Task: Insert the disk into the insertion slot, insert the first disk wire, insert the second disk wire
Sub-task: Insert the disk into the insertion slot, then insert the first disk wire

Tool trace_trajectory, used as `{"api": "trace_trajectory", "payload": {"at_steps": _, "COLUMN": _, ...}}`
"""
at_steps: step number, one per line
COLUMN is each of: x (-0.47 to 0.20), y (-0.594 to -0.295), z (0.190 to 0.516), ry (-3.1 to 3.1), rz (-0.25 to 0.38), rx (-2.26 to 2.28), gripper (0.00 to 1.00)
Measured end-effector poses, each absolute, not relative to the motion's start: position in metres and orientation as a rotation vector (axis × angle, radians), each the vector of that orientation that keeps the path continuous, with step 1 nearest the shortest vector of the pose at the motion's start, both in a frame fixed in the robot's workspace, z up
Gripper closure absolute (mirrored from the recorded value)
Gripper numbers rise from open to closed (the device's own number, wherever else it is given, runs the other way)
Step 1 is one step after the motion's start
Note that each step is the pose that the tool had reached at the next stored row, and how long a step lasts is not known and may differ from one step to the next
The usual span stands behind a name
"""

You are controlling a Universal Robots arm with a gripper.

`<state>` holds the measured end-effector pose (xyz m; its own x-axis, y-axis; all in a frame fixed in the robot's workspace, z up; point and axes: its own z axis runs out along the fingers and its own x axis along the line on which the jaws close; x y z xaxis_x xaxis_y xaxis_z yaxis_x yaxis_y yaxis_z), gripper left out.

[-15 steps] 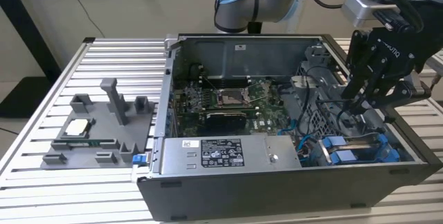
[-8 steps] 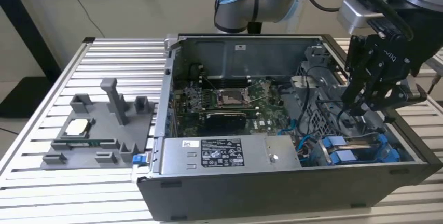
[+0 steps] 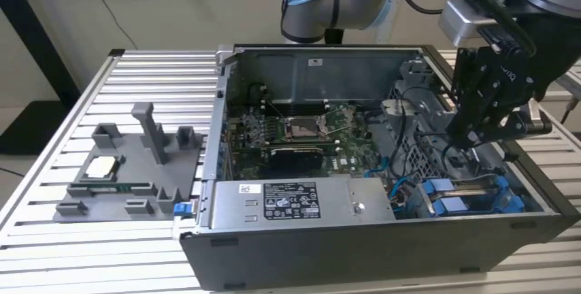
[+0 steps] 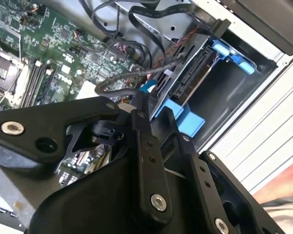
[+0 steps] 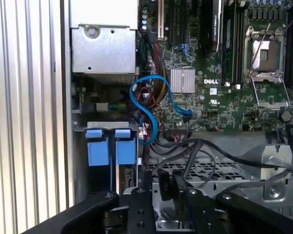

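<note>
disk (image 4: 189, 82) looks seated in the insertion slot (image 4: 225, 88), at the near corner of the case (image 3: 363, 239) on the exterior view's right. blue tabs (image 5: 97, 146) sit level at the bay mouth.

gripper (image 5: 162, 181) is down inside the case just beside the bay. It is almost closed, pinching what looks like a small black connector (image 5: 164, 189) on a dark wire. The plug points at the drive's rear edge, presumably to line up with its socket. Can't tell if it's mated.

My read: step 1 done, wire 1 in hand.
</note>
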<state>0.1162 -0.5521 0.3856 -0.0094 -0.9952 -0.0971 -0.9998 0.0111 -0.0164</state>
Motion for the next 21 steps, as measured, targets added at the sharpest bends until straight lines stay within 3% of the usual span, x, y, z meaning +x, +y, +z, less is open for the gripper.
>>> {"api": "trace_trajectory", "payload": {"at_steps": 7, "x": 0.1161, "y": -0.5522, "z": 0.3845, "ry": 2.169, "rz": 0.076, "rx": -2.149, "gripper": 0.72}}
{"api": "trace_trajectory", "payload": {"at_steps": 8, "x": 0.1160, "y": -0.5521, "z": 0.3845, "ry": 2.169, "rz": 0.076, "rx": -2.149, "gripper": 0.79}}
{"api": "trace_trajectory", "payload": {"at_steps": 21, "x": 0.1171, "y": -0.5526, "z": 0.3835, "ry": 2.169, "rz": 0.077, "rx": -2.148, "gripper": 0.81}}
